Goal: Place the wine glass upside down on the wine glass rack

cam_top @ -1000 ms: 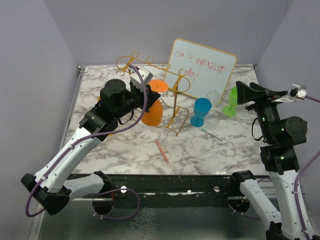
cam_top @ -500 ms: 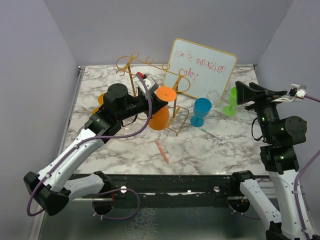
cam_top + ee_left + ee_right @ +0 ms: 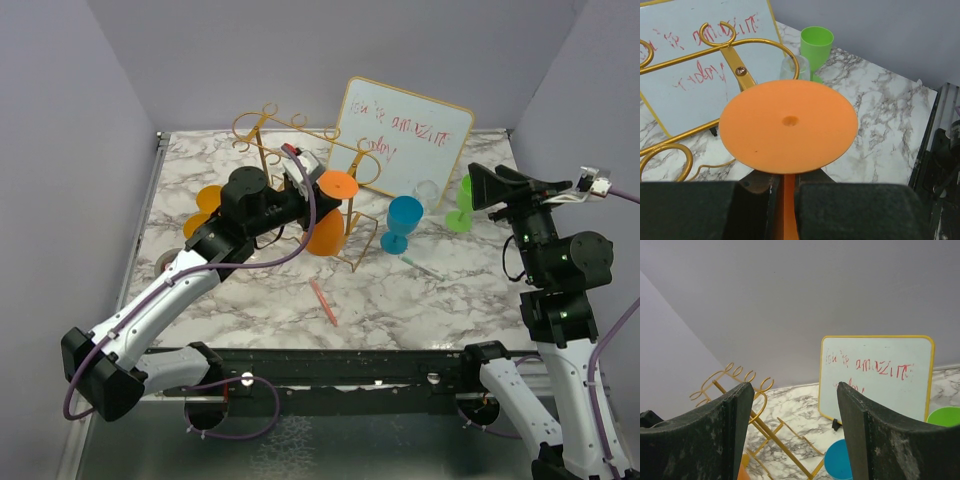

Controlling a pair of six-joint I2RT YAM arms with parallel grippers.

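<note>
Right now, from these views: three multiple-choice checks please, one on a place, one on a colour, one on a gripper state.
1. The blue wine glass stands: A. in front of the whiteboard, right of the wine glass rack; B. left of the rack; C. behind the whiteboard.
2. The wine glass held by the left gripper is: A. green; B. clear; C. orange.
3. The right gripper is: A. shut, empty; B. open, empty; C. shut on the blue wine glass.
Answers: 1 A, the top view shows it just below the board's lower edge; 2 C, an orange stem and foot show in the left wrist view; 3 B, its jaws stand wide apart with nothing between.
</note>
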